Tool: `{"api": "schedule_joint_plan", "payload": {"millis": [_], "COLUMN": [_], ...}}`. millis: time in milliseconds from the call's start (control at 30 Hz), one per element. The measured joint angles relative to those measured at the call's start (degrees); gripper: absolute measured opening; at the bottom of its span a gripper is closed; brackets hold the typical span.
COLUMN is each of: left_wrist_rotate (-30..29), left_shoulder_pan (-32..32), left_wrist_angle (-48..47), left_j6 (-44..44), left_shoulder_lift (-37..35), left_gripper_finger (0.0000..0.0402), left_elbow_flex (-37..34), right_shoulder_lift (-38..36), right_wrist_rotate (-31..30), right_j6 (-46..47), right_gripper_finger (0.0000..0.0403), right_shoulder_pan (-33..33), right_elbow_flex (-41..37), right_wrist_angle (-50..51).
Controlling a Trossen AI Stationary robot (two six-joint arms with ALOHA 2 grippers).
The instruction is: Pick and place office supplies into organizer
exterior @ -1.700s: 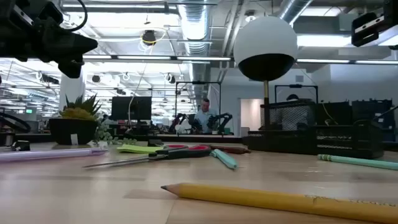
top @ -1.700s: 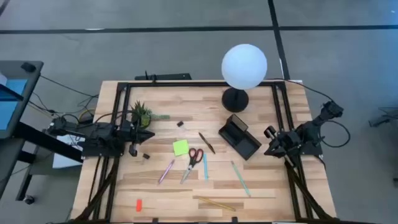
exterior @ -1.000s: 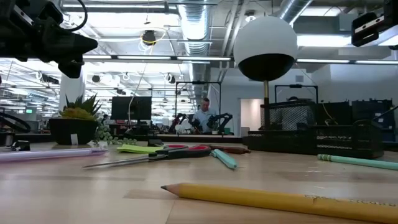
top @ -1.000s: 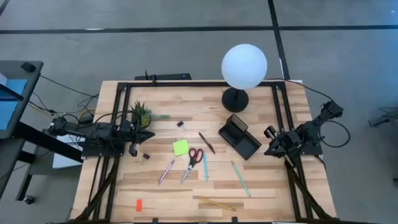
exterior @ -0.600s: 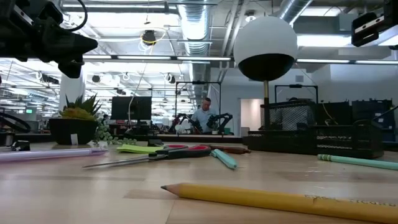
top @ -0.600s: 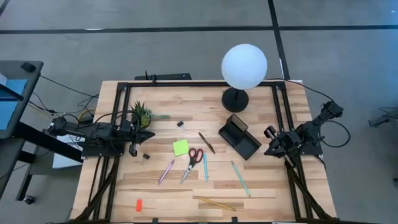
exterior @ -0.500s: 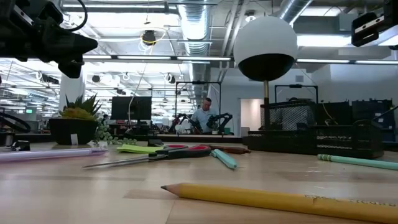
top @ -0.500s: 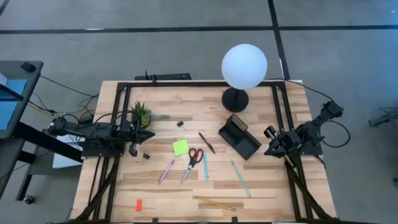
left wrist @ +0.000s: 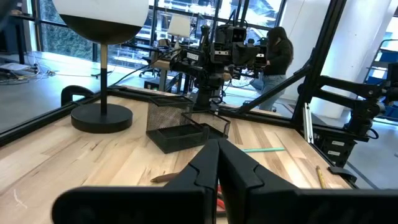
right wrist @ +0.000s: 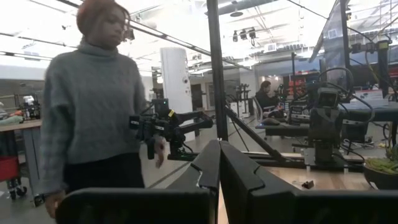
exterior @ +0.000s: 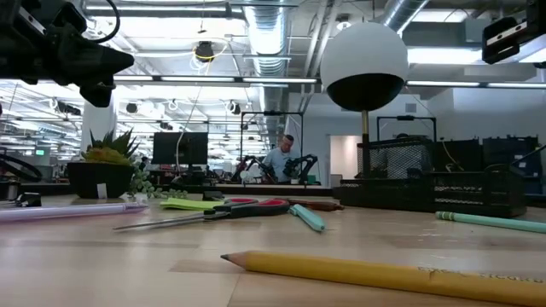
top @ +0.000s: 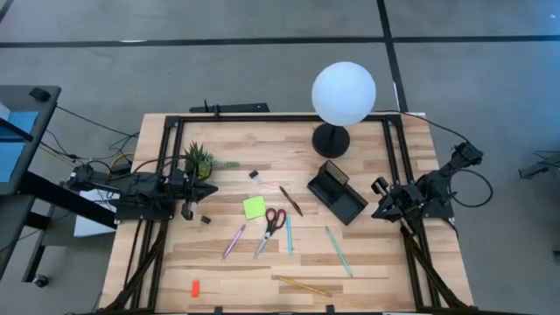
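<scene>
while both grippers — left gripper (top: 210, 190) and right gripper (top: 376, 211) — sit closed at the table edges, scissors (top: 270, 228) lie between, well apart.

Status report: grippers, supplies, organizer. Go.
Left gripper shut, parked left edge. Right gripper shut, beside organizer. Scissors, sticky-note pad, pens loose on table. Nothing blocking.

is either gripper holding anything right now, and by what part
Nothing is held. The left gripper and the right gripper are both shut on nothing, parked at opposite table edges.
</scene>
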State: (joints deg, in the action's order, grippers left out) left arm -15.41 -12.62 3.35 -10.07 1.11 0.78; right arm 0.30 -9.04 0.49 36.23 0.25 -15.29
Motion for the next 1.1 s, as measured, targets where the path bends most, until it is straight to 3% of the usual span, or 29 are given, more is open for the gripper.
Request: {"api": "schedule_joint_plan", "payload": {"millis": [333, 433, 600, 867, 1100], "left_wrist_rotate": [-0.41, -6.06, -9.92, -10.88, -10.96], "left_shoulder_pan": [0.0, -0.02, -0.02, 0.02, 0.02], "left_wrist_angle": [0.16, 1.27, 3.32, 4.12, 8.7], "left_j6": [0.02, 1.14, 0.98, 1.67, -10.98], "left_shoulder_lift": [0.01, 0.01, -0.09, -0.62, -0.62], "left_gripper_finger": [0.0, 0.0, 0.0, 0.0, 0.0], "left_elbow_flex": [-0.02, -0.04, -0.04, -0.04, -0.04], "right_shoulder_lift": [0.02, 0.0, 0.0, 0.02, 0.02], "right_wrist_rotate": [0.0, -0.02, -0.01, -0.02, -0.11], "right_j6": [0.0, 0.0, 0.0, -0.08, -4.39], "right_gripper_finger": [0.0001, 0.0001, 0.0001, 0.0001, 0.0001], "right_shoulder_pan": [0.02, 0.0, 0.01, 0.02, 0.0], "right_elbow_flex": [0.02, 0.01, 0.0, 0.02, 0.0], "right_wrist_angle": [0.02, 0.0, 0.0, 0.0, -8.35]}}
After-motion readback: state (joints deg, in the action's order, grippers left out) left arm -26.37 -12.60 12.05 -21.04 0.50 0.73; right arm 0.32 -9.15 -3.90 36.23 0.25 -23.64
